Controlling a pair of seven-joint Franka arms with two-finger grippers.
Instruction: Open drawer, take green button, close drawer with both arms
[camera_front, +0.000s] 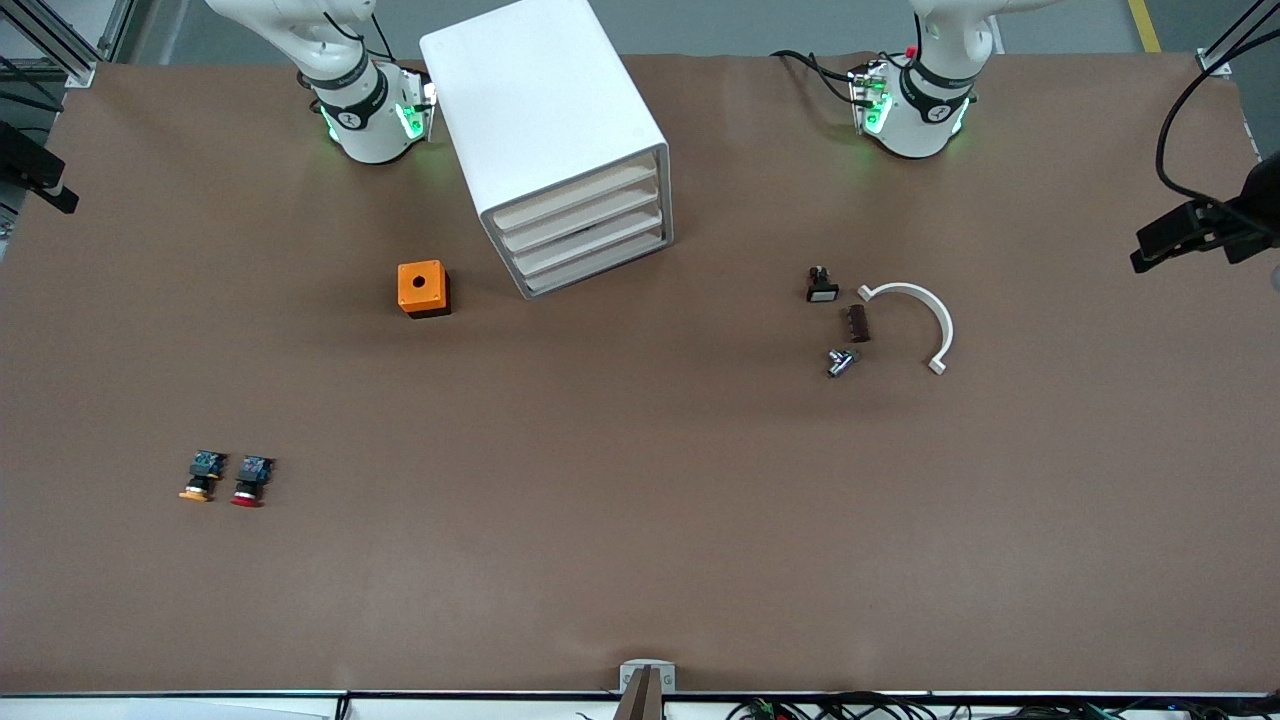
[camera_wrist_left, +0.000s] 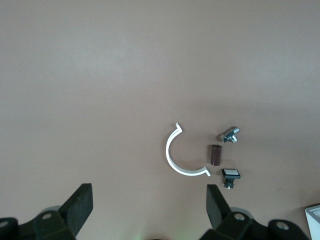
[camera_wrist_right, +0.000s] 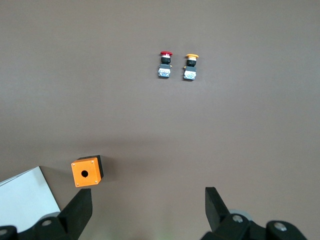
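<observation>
white arms are raised, left pincer (camera_wrist_left: 147, 207) and right pincer (camera_wrist_right: 147, 207) open.

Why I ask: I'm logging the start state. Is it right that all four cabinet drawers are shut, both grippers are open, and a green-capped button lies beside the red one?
Not quite. The button beside the red button has an orange cap, as the front view shows; no green one is visible. The cabinet drawers look shut, and the left gripper and right gripper are open.

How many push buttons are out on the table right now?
2, side by side toward the right arm's end, near the front camera: the orange-capped button and the red-capped button. No green one shows; it may be hidden in the cabinet, whose drawers are all shut.
</observation>
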